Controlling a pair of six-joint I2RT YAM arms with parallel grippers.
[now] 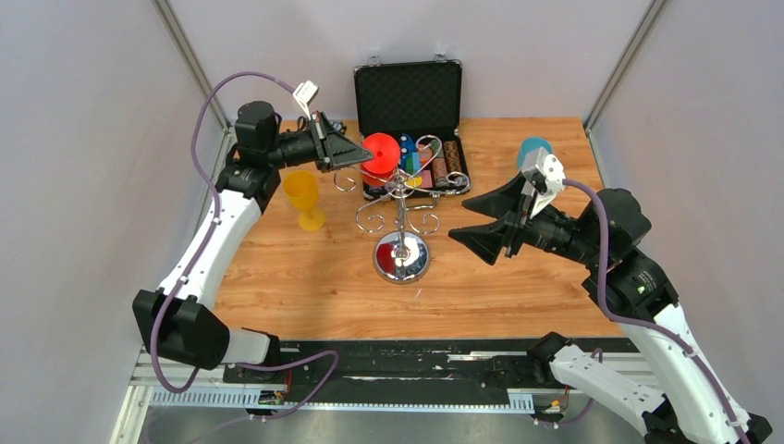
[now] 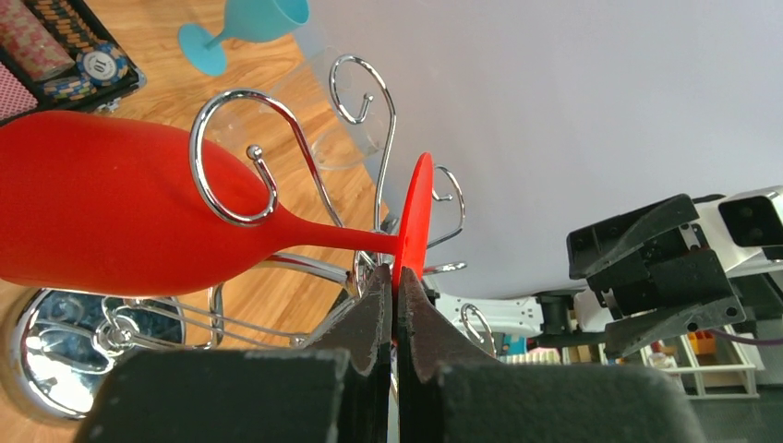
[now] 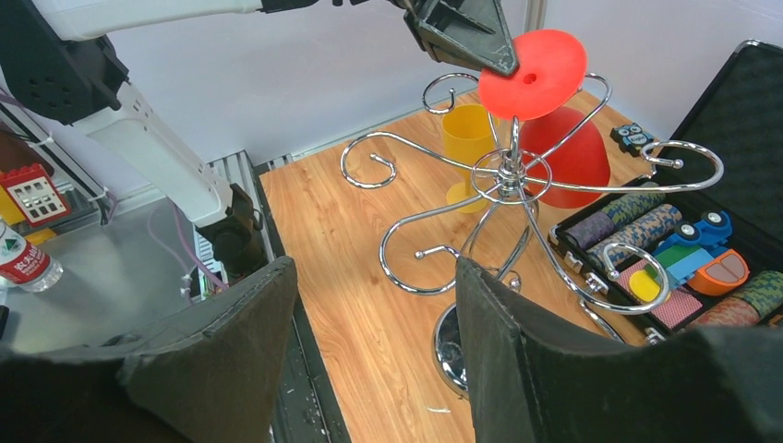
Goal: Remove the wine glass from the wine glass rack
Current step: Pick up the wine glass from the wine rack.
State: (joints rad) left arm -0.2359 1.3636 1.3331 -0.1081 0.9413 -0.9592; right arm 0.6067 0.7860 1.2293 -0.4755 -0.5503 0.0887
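1. Pinching the foot of the red glass (image 2: 111,212), the left hand (image 2: 395,277) has its fingers pressed together on the disc's rim; the disc stands edge-on between them.
2. The glass lies tilted at the top of the rack (image 1: 401,208); its foot is above the wire arms and its bowl below them, on the side toward the case (image 1: 408,88); a curled arm crosses just where bowl meets stem; whether the stem sits inside that curl or only behind it I cannot tell.
3. The right hand (image 1: 459,220) hangs spread and holds nothing; it is to the right of the rack, apart from it, facing the pole.
4. Step in hand, as I judge it: the grip is made; the glass is not yet free of the arms.
5. The next move calls for drawing the stem outward past the open end of its arm, keeping the bowl off the neighbouring curls, then carrying it to bare worktop (image 1: 305,277); the rim pinch is thin, so the glass may swing or slip if hurried.
6. A snag could tip the rack on its small round base; the right hand looks placed to steady it.
7. A yellow glass (image 1: 303,196) stands left of the rack; a teal glass (image 1: 534,148) stands far right.
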